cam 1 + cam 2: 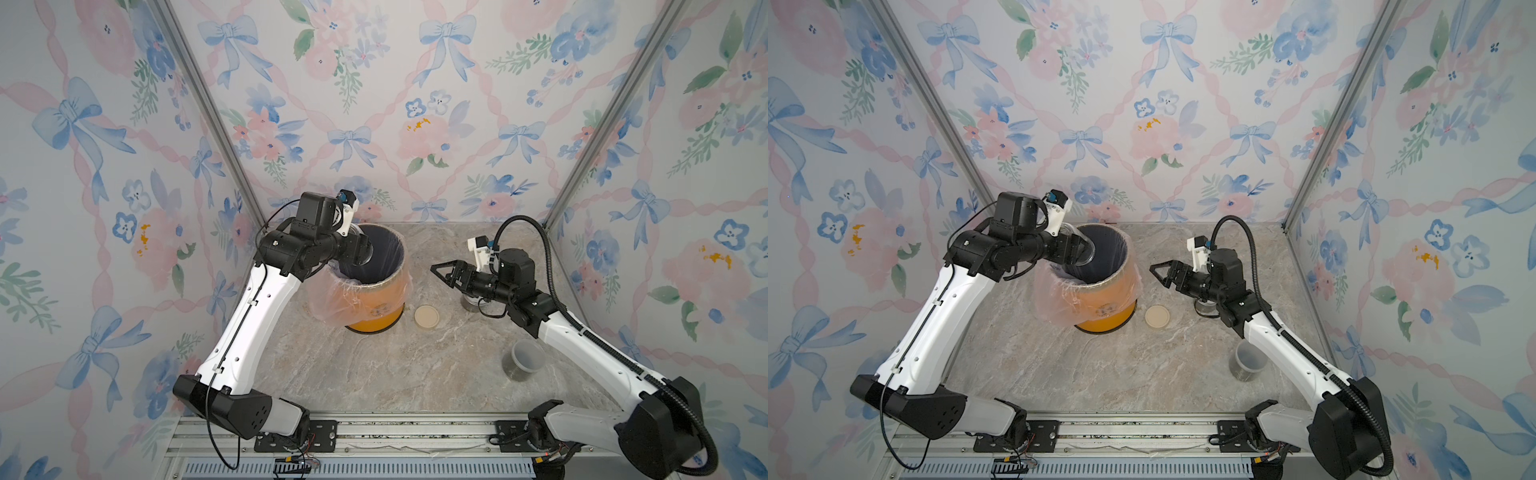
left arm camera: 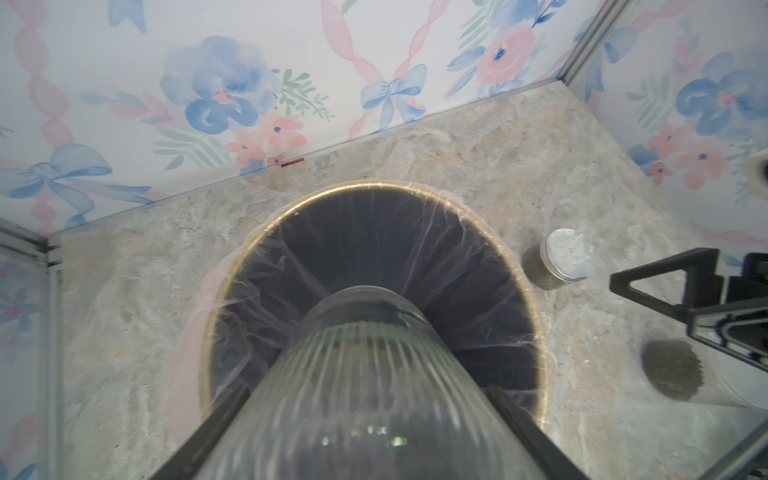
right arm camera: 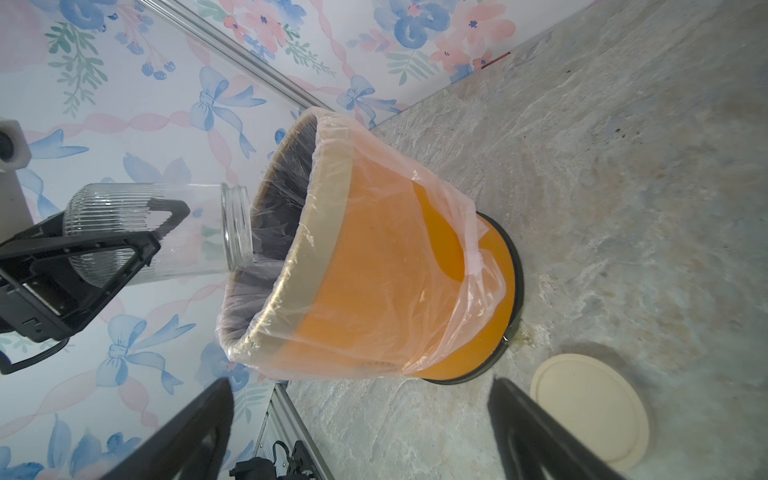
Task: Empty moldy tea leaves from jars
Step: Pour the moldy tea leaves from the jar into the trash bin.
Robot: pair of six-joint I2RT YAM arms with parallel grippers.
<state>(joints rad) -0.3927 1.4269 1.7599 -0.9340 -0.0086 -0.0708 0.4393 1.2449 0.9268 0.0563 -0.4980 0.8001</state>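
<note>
My left gripper is shut on a ribbed clear jar, lidless and tipped with its mouth over the orange bin. No tea leaves show inside that jar. A silver-lidded jar stands right of the bin, and dark tea leaves show through its wall. A grey-lidded jar with a dark mass sits nearer the front right. My right gripper hovers open and empty above the table, right of the bin and over the silver-lidded jar.
A beige lid lies flat on the marble table beside the bin's base. The bin is lined with a thin plastic bag, and its inside looks dark. Floral walls close in the back and both sides.
</note>
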